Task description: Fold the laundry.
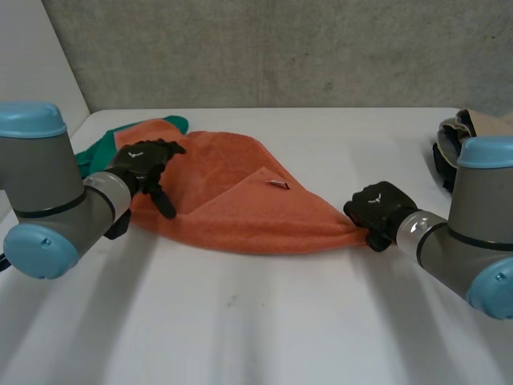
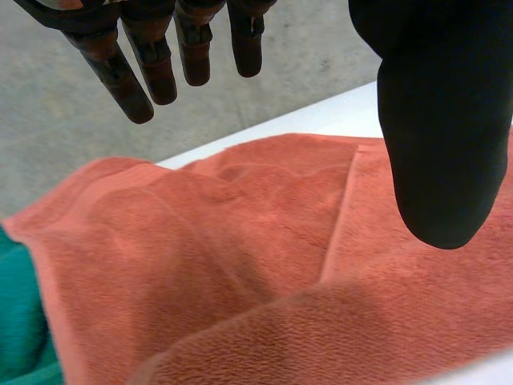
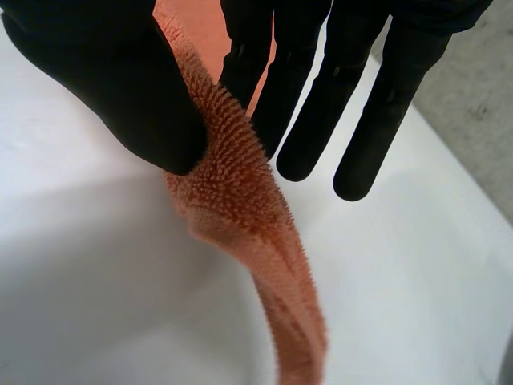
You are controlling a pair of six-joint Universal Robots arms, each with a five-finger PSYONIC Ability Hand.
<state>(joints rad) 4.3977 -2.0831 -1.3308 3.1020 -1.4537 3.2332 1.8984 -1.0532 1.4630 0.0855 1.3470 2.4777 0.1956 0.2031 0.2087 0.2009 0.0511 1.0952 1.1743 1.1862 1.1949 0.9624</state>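
Closest to me, the white table [image 1: 240, 321] runs smooth and matte across the whole view, w/ both arms coming in low at either side. R hand [image 1: 375, 207] sits at mid-depth, right of centre, and the orange towel [image 1: 240, 204] is drawn out to a point at it. In the right wrist view the thumb [image 3: 112, 88] presses the towel's corner against the fingers [image 3: 240, 56], so that's a pinch on the cloth. A strip of towel trails away from the palm toward the table. The towel itself lies mid-table, left of centre, bunched and partly doubled over. A fold edge runs diagonally across it, w/ a small tag [image 1: 278, 184] near that edge. L hand [image 1: 144, 163] is over the towel's left end. Its wrist view shows the fingers straight, well apart from the thumb, holding nothing. Just beyond, a green cloth [image 1: 96, 152] pokes out from under the towel's left edge. At the table's far right edge sits a dark and beige bundle [image 1: 457, 136]; can't tell what it is. Behind everything is a grey concrete wall [image 1: 280, 48].
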